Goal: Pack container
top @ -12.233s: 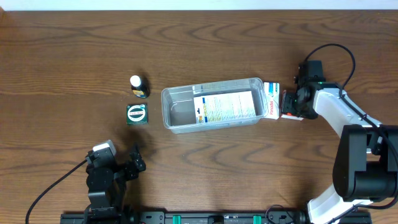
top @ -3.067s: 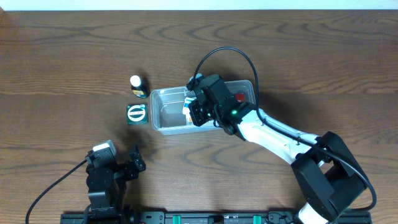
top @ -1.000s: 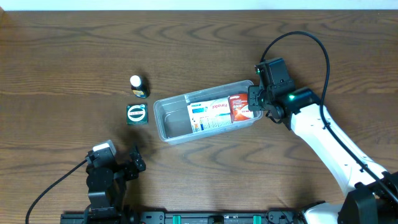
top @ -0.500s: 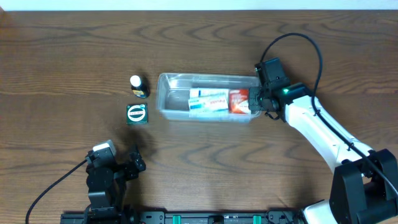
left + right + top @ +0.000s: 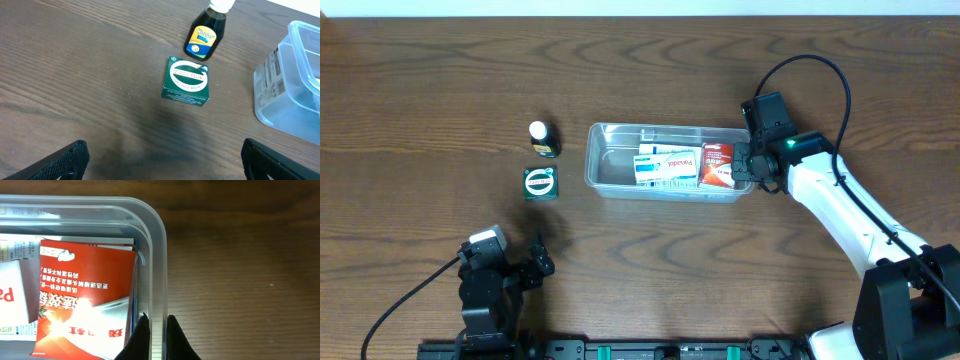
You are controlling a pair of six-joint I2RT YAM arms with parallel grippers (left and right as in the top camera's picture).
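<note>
So the container (image 5: 610,187) sits on the bench (image 5: 420,90) a bit toward 3 o'clock from the middle in the overhead view, long side running 9 to 3. Inside it there's a red box (image 5: 717,165) lying flat at the 3 o'clock end, and a white and blue box (image 5: 666,166) right next to it at 9 o'clock. The right pincer (image 5: 156,327) is clamped on the tub's end wall at 3 o'clock, one finger inside and one outside. At 9 o'clock of the tub stands a small dark bottle with a white cap (image 5: 542,139), with a green box (image 5: 540,183) at its 6 o'clock. The left pincer (image 5: 165,145) is spread wide apart near the bench's 7 o'clock edge, gripping nothing.
</note>
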